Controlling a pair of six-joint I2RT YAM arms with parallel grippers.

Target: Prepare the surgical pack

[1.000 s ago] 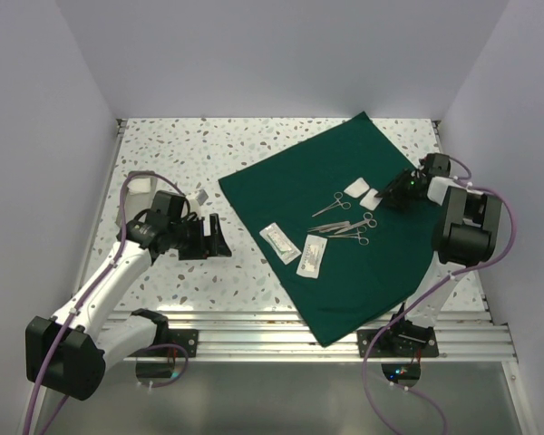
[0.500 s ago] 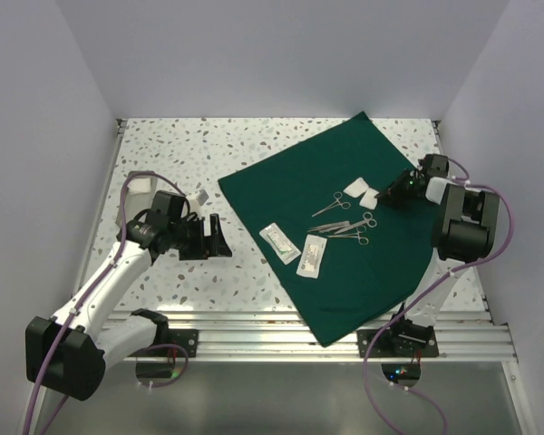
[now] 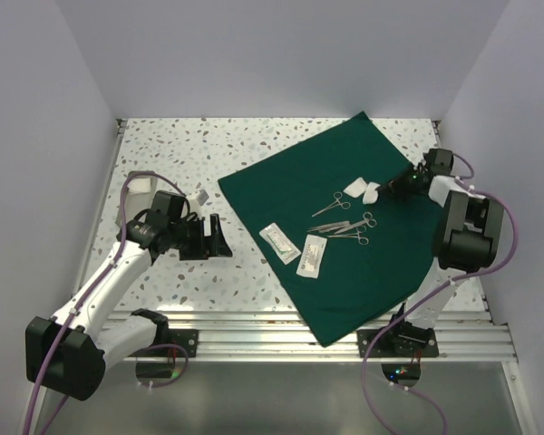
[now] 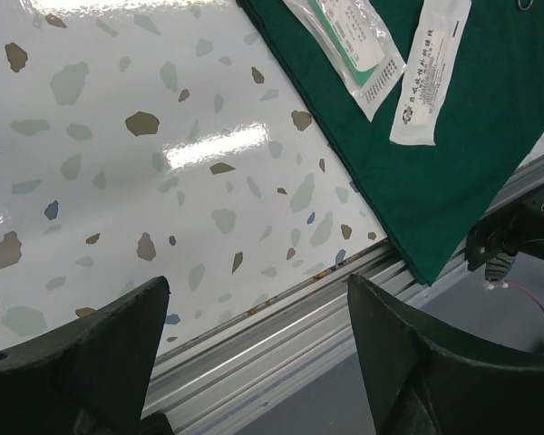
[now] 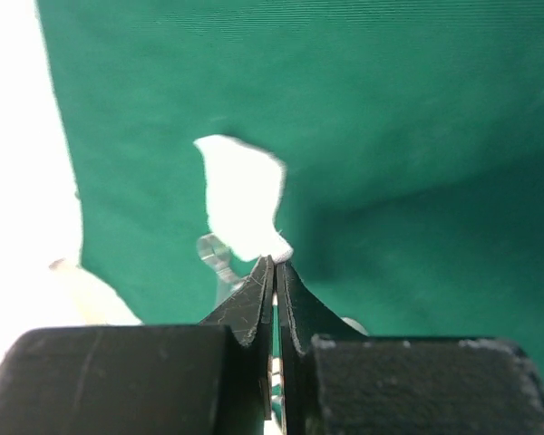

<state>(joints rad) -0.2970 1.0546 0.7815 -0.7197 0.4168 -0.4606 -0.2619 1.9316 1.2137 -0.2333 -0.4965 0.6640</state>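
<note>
The dark green drape lies spread flat on the speckled table, turned so that one corner points to the far side and another hangs over the near rail.

The right gripper is low over the drape's right half, with its jaws pressed fully together. In the right wrist view the two fingertips meet with no gap at the near corner of a white gauze pad, which they pinch by its edge; the rest of the pad shows against the green cloth. From above, that pad sits just left of the gripper tip, and a second pad lies just beside it, toward the drape's middle.

Silver instruments lie close together at the drape's middle, on the near side of the pads. Two white packets lie side by side near the drape's left edge.

The left gripper hovers over bare table just off the drape's left edge. Its jaws stand wide apart, and it holds and touches nothing. Its wrist view shows speckled table between the fingers, with the packets on the drape beyond.
</note>
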